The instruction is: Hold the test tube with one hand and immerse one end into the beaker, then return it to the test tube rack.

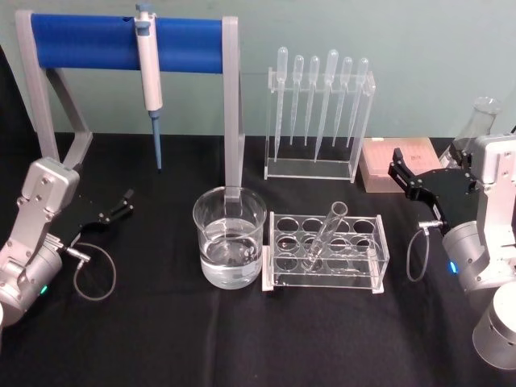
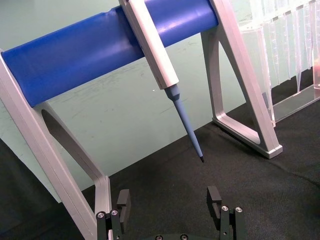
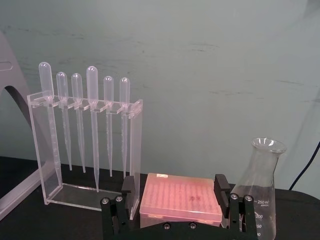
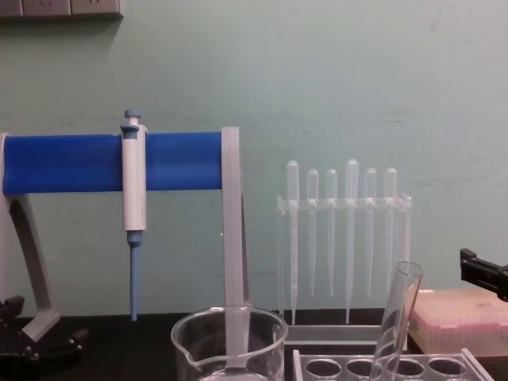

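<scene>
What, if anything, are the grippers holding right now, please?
Nothing. The left gripper and right gripper are both open and empty; the test tube leans in its rack.

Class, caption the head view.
Clear glass test tube leans in its rack beside the water-filled glass beaker; both grippers idle apart.

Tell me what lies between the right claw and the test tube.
In the head view, only bare black table separates the open right claw from the test tube, which leans in its clear rack. The pink box sits behind that stretch.
</scene>
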Controlling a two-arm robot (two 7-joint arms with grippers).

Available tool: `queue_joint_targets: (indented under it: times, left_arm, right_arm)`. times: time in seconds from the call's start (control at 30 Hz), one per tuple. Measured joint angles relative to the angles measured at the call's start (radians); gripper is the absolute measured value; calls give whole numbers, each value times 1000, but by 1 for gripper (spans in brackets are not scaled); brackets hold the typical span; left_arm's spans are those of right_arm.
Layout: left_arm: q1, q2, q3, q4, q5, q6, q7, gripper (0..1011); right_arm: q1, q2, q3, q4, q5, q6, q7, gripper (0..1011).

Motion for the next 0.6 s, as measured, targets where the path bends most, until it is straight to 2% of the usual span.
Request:
queue_joint_targets:
  times: [0.6]
  left_arm:
    - [0, 0, 0, 0, 0, 0, 0, 1000]
  right_arm:
    - [0, 0, 0, 0, 0, 0, -1, 1002]
